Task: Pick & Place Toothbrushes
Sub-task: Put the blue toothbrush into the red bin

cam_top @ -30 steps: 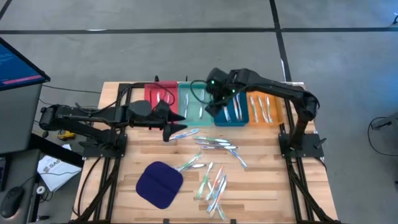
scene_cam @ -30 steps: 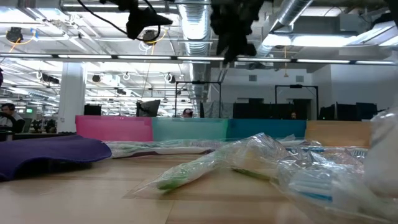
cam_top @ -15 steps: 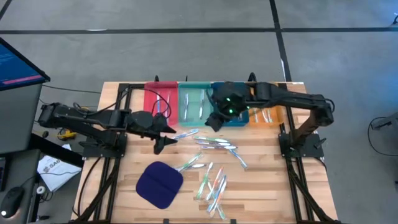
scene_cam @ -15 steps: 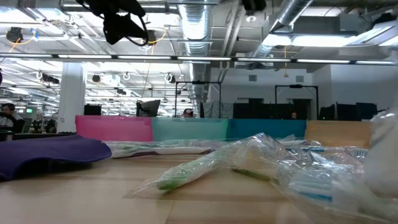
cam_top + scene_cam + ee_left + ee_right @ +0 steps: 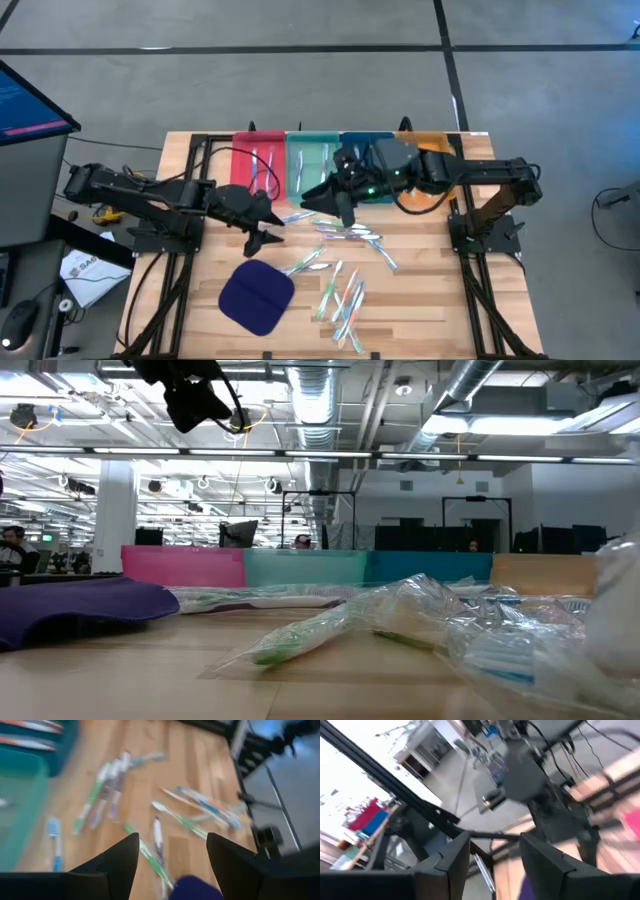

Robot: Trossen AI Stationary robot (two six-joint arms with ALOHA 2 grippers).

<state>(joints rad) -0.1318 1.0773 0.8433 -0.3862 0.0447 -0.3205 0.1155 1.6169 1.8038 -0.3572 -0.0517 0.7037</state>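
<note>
Toothbrushes (image 5: pixel 345 290) are seen scattered across the wooden table (image 5: pixel 420 300), with both grippers held above them and nothing carried

Four trays are lined up along the far edge, red tray (image 5: pixel 258 160), teal tray (image 5: pixel 310 165), blue tray (image 5: pixel 362 140) and orange tray (image 5: pixel 432 190), and a few brushes are already laid in them, apparently sorted by colour. The left gripper (image 5: pixel 262 226) is held over the table in front of the red tray, its fingers spread apart and empty, pointed at the loose brushes, probably so one can be chosen. The right gripper (image 5: pixel 330 198) is held just in front of the teal tray, likewise parted and empty. A dark blue pad (image 5: pixel 256 296) lies nearby, untouched
</note>
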